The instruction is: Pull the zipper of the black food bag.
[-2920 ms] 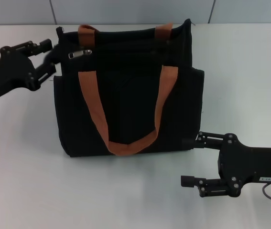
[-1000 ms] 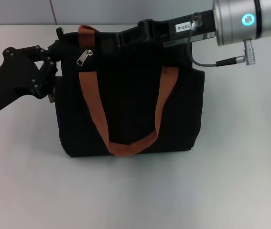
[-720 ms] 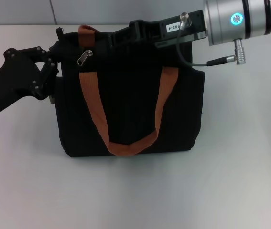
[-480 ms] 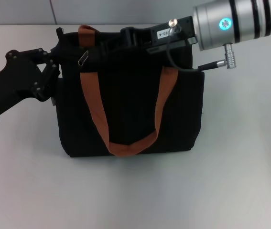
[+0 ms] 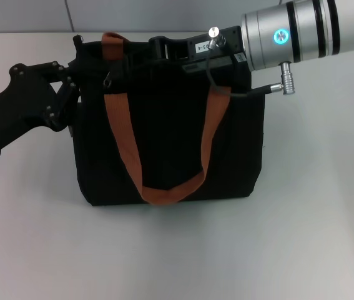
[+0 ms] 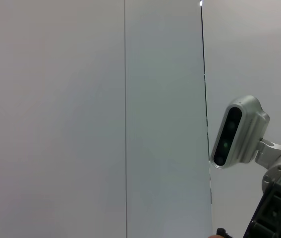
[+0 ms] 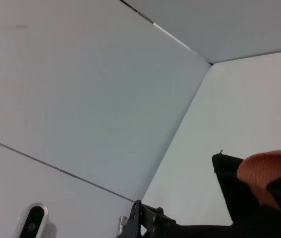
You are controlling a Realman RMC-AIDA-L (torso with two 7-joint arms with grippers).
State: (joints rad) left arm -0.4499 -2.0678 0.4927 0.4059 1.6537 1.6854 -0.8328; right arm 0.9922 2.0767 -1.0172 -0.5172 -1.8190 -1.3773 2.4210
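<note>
We see a plain white matte tabletop (image 5: 183, 250) filling most of the head view, flat and uniform. Behind its far edge we see a pale grey panelled wall (image 5: 164, 14), with thin dark vertical seams between the panels. In the left wrist view the same grey wall panels (image 6: 56, 119) fill most of the frame, two vertical seams visible. In the right wrist view we see the wall (image 7: 81, 89) meeting the white tabletop (image 7: 239, 109) along a slanted line.
</note>
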